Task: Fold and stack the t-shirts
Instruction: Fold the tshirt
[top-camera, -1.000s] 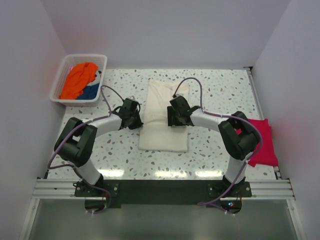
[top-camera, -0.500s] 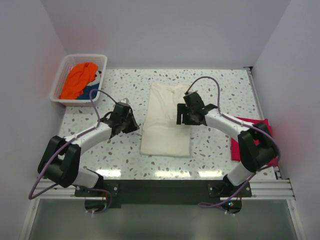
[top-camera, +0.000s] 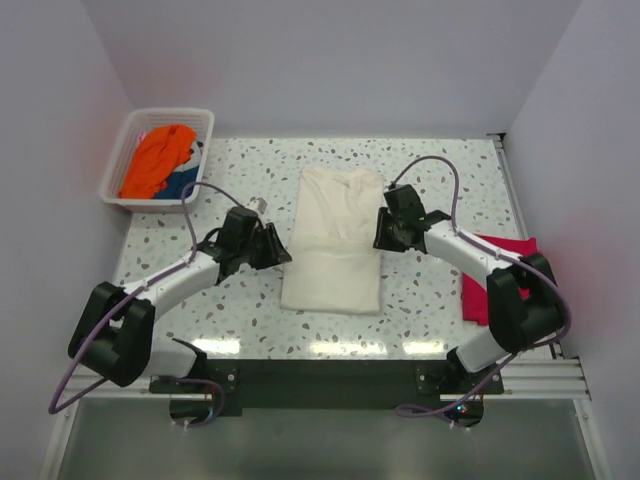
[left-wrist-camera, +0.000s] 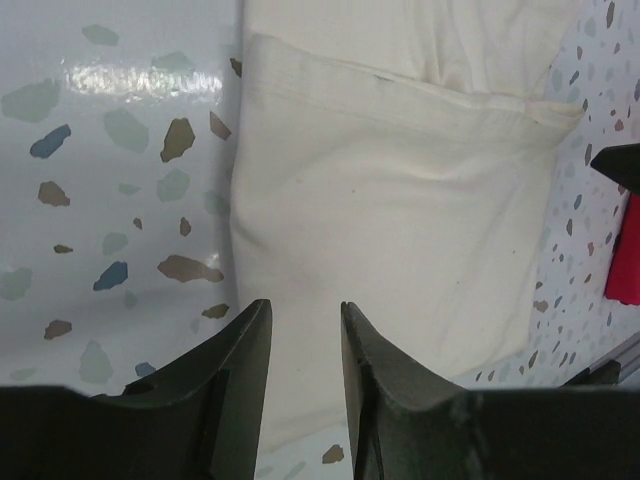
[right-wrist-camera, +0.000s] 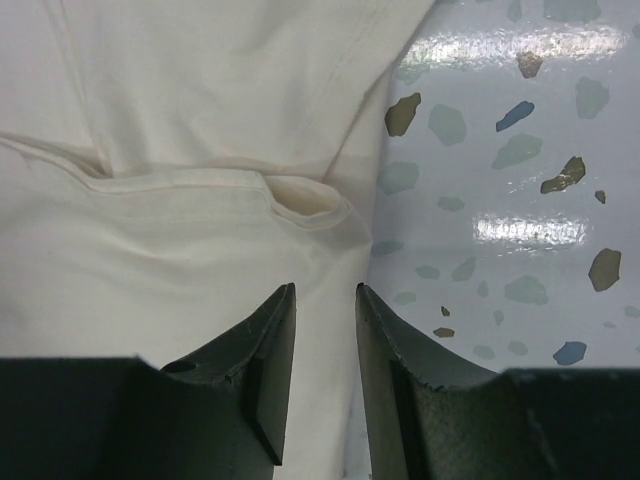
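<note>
A cream t-shirt (top-camera: 333, 240), folded into a long strip, lies in the middle of the table, with a hem crossing it halfway. My left gripper (top-camera: 278, 252) is at its left edge. In the left wrist view the gripper (left-wrist-camera: 305, 305) is open with a narrow gap just above the cream cloth (left-wrist-camera: 400, 220). My right gripper (top-camera: 384, 235) is at the shirt's right edge. In the right wrist view the gripper (right-wrist-camera: 325, 290) is open above the cloth's (right-wrist-camera: 180, 240) edge, near a tucked sleeve. A folded red t-shirt (top-camera: 474, 298) lies at the right, partly under my right arm.
A white basket (top-camera: 113, 170) at the back left holds orange (top-camera: 160, 160) and blue clothes. Walls close in the table on the left, back and right. The red shirt also shows in the left wrist view (left-wrist-camera: 628, 250).
My right gripper has moved from on top of the cream shirt out to its right edge. My left gripper has risen a little at the shirt's left edge. The shirt lies still.
</note>
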